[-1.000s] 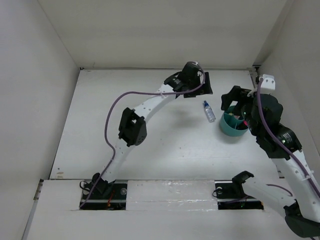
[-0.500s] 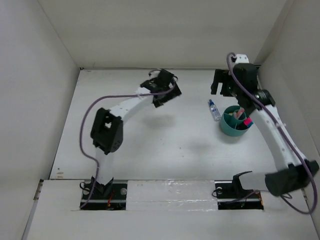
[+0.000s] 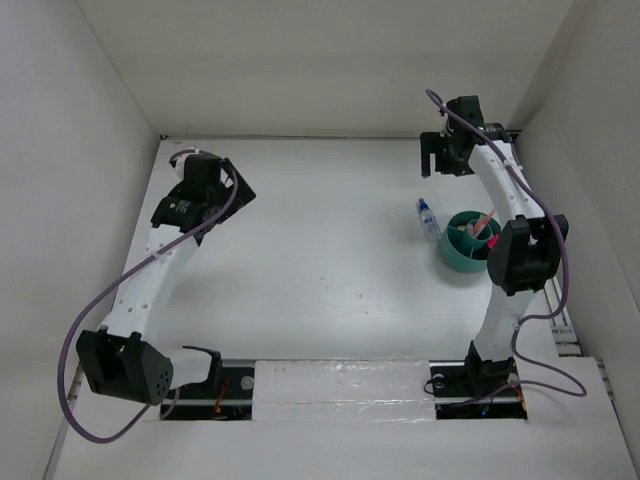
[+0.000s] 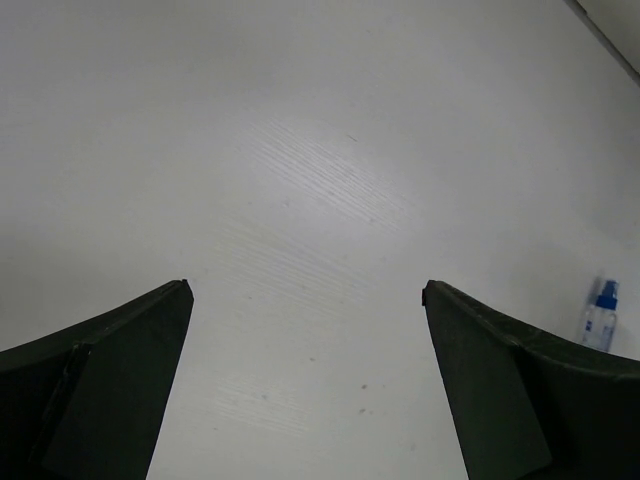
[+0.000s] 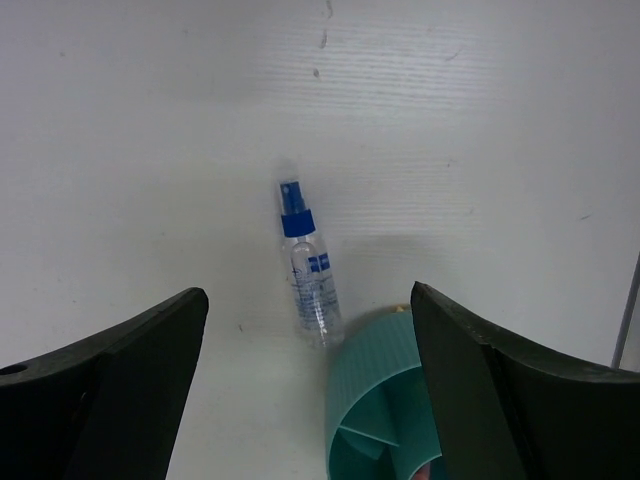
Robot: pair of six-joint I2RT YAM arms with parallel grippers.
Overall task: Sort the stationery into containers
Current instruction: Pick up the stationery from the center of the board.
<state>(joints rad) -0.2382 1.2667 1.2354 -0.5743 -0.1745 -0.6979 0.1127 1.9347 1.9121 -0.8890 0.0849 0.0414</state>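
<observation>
The right gripper (image 5: pixel 307 293) has wide, empty jaws. The bottle (image 5: pixel 309 280) lies flat below the gap between them, just beside the green cup (image 5: pixel 372 392). The left gripper (image 4: pixel 305 290) has wide jaws too.

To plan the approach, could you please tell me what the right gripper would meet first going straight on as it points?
The right gripper would probably meet the clear blue-capped bottle, lying on the table centred between its jaws.

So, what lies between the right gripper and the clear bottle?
Nothing: only bare white table separates the right gripper from the bottle. The top view shows it; the teal cup sits beside the bottle.
</observation>
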